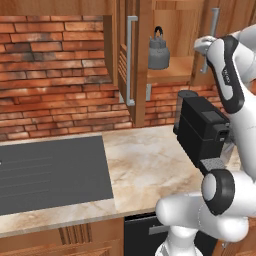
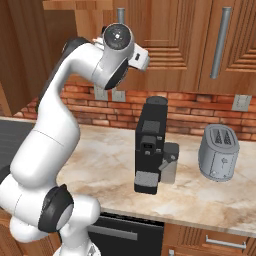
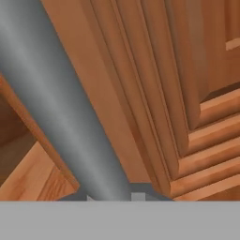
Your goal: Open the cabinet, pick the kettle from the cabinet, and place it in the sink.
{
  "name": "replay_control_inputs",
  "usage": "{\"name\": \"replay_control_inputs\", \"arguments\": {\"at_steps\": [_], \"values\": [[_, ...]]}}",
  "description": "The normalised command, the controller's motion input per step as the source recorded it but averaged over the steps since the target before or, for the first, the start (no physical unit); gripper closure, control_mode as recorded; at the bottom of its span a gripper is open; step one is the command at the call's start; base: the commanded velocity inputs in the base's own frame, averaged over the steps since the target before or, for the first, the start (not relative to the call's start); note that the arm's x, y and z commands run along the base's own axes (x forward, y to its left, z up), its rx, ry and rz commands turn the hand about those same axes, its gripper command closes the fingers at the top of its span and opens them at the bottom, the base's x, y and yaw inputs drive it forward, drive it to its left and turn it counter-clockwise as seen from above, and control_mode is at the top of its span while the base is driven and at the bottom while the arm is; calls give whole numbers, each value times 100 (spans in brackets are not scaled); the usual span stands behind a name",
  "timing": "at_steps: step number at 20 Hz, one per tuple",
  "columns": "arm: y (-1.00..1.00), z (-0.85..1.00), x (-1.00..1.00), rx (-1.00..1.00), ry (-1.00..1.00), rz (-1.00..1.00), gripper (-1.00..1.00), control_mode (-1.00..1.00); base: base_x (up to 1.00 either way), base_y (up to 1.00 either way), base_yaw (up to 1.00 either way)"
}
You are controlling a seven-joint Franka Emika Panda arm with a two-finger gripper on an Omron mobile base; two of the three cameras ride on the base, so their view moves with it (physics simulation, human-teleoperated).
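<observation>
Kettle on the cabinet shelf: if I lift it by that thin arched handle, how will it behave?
The kettle looks like rigid grey metal, so it probably won't flex. Hung from its thin handle, it may swing or tilt toward the spout. Its smooth rounded body likely slips if pinched.

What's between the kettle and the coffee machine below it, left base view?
The cabinet's wooden shelf under the kettle, then brick backsplash down to the coffee machine.
</observation>
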Motion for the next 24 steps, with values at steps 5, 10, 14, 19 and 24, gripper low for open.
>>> {"name": "replay_control_inputs", "arguments": {"at_steps": [5, 10, 14, 19, 24], "values": [[-13, -2, -41, 0, -8, 0, 100, -100, 0, 0, 0], [-25, 0, -47, 0, -11, 0, 100, -100, 0, 0, 0], [-43, 0, -52, 0, -7, 1, 100, -100, 0, 0, 0], [-50, 0, -53, 1, -4, 3, 100, -100, 0, 0, 0], [-53, 0, -49, 2, -1, 4, 100, -100, 0, 0, 0]]}}
